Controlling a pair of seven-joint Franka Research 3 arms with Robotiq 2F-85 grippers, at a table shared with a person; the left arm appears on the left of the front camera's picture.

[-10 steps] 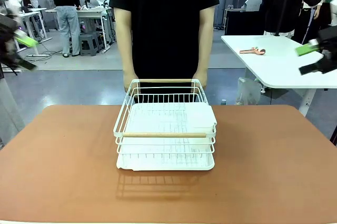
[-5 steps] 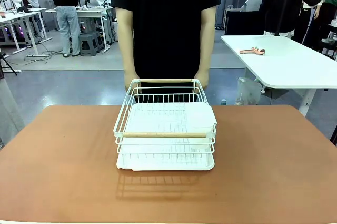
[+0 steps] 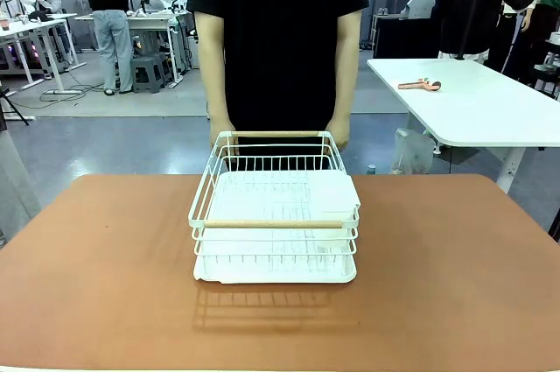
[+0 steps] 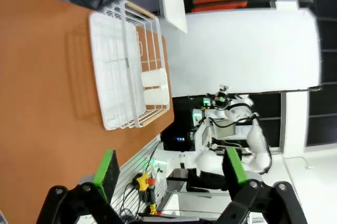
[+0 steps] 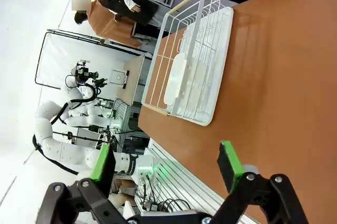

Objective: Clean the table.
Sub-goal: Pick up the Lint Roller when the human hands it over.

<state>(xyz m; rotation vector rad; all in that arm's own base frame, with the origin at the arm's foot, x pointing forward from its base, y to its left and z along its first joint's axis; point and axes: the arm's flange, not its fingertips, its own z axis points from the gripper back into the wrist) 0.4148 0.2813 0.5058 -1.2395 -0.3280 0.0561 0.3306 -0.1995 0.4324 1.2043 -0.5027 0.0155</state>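
The table (image 3: 105,249) has a smooth reddish-brown top with rounded corners. At its middle stands a white wire rack (image 3: 273,223) with two wooden handles, resting on a white tray. A person in black stands at the far side, both hands (image 3: 219,134) at the rack's far handle. My left gripper (image 4: 171,171) hangs open high over the table (image 4: 42,76), nothing between its green pads, the rack (image 4: 126,71) well ahead of it. My right gripper (image 5: 164,165) is open too, above the table (image 5: 284,92) and apart from the rack (image 5: 192,71).
A white-topped table (image 3: 472,109) stands at the back right with a small orange tool (image 3: 420,85) on it. People stand by work tables farther back. Bare tabletop lies on both sides of the rack and in front of it.
One second ago both grippers showed at the left and right edges of the front view; they have since drawn out of it. The rack and the person's hands have stayed put.
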